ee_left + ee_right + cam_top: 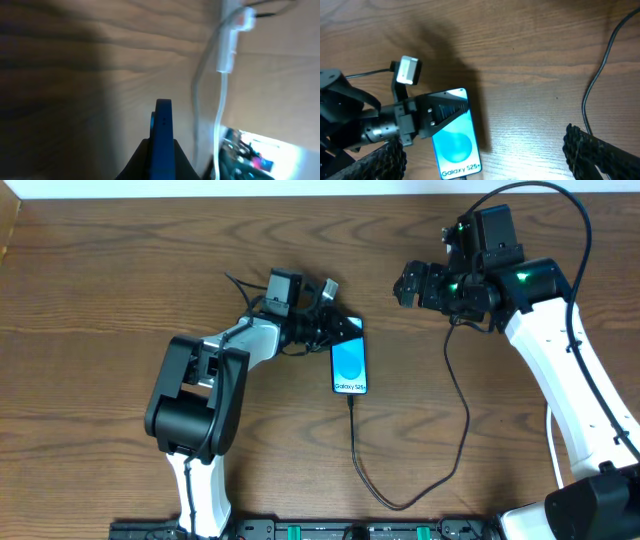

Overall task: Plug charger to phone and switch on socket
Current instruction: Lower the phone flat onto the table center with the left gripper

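Note:
The phone (349,366) is held just above the wooden table with its blue screen up and "Galaxy S25" showing. My left gripper (336,330) is shut on its top edge. In the left wrist view the phone's blue edge (163,117) sits between the black jaws (162,152). The charger's black cable (400,502) runs from the phone's bottom end (351,398), loops right and goes up under my right arm. My right gripper (412,284) is open and empty, right of the phone and above it (482,150). The phone also shows in the right wrist view (456,145). A blurred white elongated strip with a red mark (227,52), apparently the socket, shows only in the left wrist view.
A white lead (549,430) runs beside my right arm's base. Part of the black cable (595,85) crosses the table at the right of the right wrist view. The table's far edge (300,194) runs along the top of the overhead view.

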You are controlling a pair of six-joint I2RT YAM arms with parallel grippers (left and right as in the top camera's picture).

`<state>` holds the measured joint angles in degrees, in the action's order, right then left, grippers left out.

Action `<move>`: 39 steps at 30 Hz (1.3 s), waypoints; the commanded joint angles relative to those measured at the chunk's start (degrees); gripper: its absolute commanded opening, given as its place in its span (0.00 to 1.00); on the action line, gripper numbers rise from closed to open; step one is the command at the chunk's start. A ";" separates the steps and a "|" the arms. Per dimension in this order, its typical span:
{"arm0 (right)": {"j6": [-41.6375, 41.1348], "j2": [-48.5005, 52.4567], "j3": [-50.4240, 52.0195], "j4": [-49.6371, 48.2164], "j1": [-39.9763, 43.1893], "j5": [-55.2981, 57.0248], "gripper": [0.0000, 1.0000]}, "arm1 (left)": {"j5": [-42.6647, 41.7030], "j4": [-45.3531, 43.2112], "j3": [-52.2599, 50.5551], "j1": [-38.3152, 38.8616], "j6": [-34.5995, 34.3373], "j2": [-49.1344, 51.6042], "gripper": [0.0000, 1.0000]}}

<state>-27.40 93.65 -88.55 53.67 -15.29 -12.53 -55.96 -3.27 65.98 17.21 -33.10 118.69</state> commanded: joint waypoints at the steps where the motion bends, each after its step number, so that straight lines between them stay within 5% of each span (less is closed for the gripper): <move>1: 1.36 -0.74 -0.55 0.48 -0.13 0.63 0.99 | 10.36 3.43 0.46 0.90 0.55 0.00 0.07; 17: 1.38 -0.74 -0.55 1.55 -0.13 0.63 0.99 | 12.15 6.29 0.46 2.49 2.69 0.04 0.09; 19: 1.36 -0.74 -0.55 1.55 -0.13 0.66 0.99 | 12.13 6.29 0.46 2.49 2.69 0.04 0.17; 20: 1.36 -0.74 -0.55 1.55 -0.13 0.63 0.99 | 12.15 6.29 0.46 2.49 2.69 0.04 0.29; 29: 1.36 -0.74 -0.52 1.64 -0.13 0.66 0.99 | 12.55 6.32 0.46 2.49 2.69 0.04 0.45; 35: 1.38 -0.74 -0.55 1.64 -0.13 0.66 0.99 | 21.46 11.87 0.46 2.49 2.69 0.04 0.66; 39: 1.36 -0.74 -0.55 1.57 -0.13 0.66 0.99 | 26.10 14.99 0.46 2.49 2.71 0.04 0.72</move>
<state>-26.68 93.65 -88.55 55.24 -15.29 -12.32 -41.41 8.97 67.88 19.99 -31.24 116.42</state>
